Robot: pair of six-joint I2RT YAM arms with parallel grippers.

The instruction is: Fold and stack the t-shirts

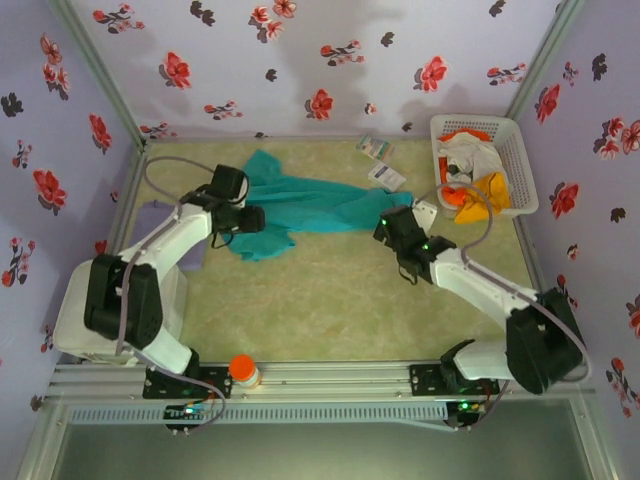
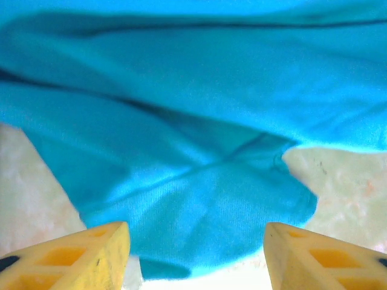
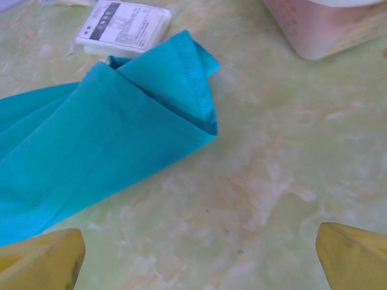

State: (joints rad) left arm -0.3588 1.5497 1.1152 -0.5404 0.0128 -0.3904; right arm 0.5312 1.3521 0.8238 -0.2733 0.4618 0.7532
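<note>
**Teal shirt drawn long across the table, both grippers spread**

Across the middle of the pale green, marble-patterned table, a teal t-shirt of soft, fine knit, pulled into a long rumpled band from the left gripper to the right gripper. At its left end, bunched into broad overlapping folds, with a rounded lobe of cloth on the near side. At its right end, narrowed to a folded corner, with a stitched hem turned up in a small triangular flap.

From the left wrist: blocky yellow plastic fingers with hollow cells, standing apart and not closed on anything. Between and just ahead of them, the curved lobe of teal cloth, flat on the table.

From the right wrist: smooth yellow fingers spread wide above bare table, gripping nothing. Near the folded corner, yet apart from it.

Just behind that corner, a flat white packet with dark printed text and rounded edges. Farther back on the table, a second small packet.

At the far right, a rectangular white lattice plastic basket. Inside it, a crumpled white garment and an orange garment, the latter heaped against the near rim.

Beneath the left arm, by the table's left edge, a strip of pale purple cloth, mostly hidden.
</note>
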